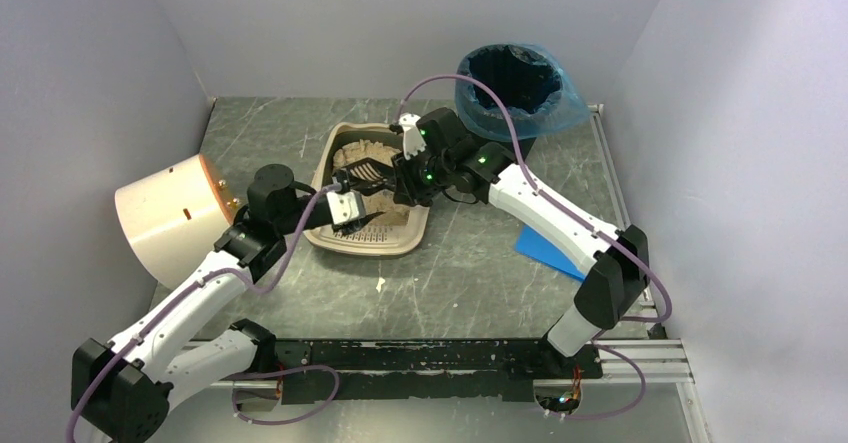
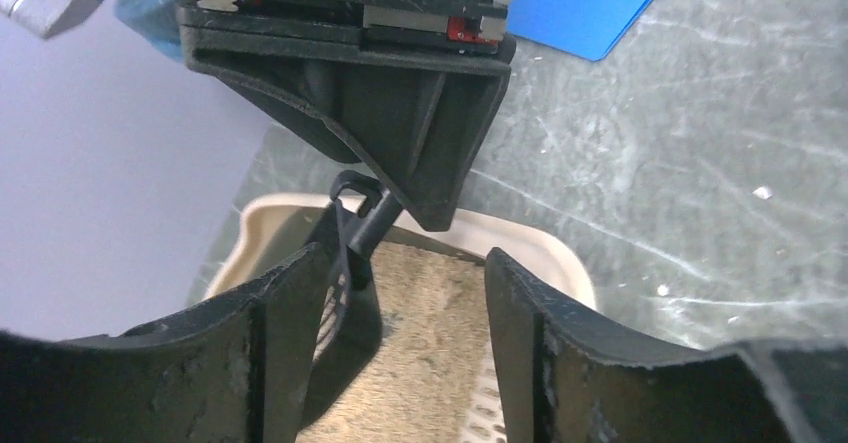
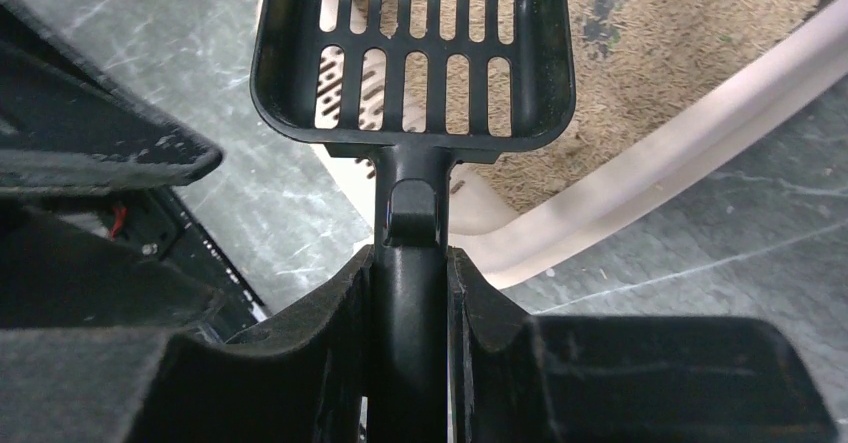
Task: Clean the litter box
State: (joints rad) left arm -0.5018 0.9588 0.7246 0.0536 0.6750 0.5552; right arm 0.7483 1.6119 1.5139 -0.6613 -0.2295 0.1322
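Observation:
The beige litter box [image 1: 417,225] lies mid-table with tan litter inside; its rim also shows in the left wrist view [image 2: 545,251] and the right wrist view [image 3: 640,173]. My right gripper [image 1: 402,178] [image 3: 410,258] is shut on the handle of a black slotted scoop [image 3: 412,188], whose head hangs over the box's litter [image 3: 700,43]. My left gripper [image 1: 345,209] [image 2: 405,263] hovers over the box's near end, its jaws apart with litter and part of the scoop seen between them. The scoop [image 2: 350,263] sits just beside its left finger.
A cream cylindrical drum [image 1: 170,218] lies on its side at the left. A black bin with a blue liner [image 1: 515,83] stands at the back right. A blue sheet [image 1: 545,248] lies right of the box. A small white scrap [image 1: 381,284] lies in front of it.

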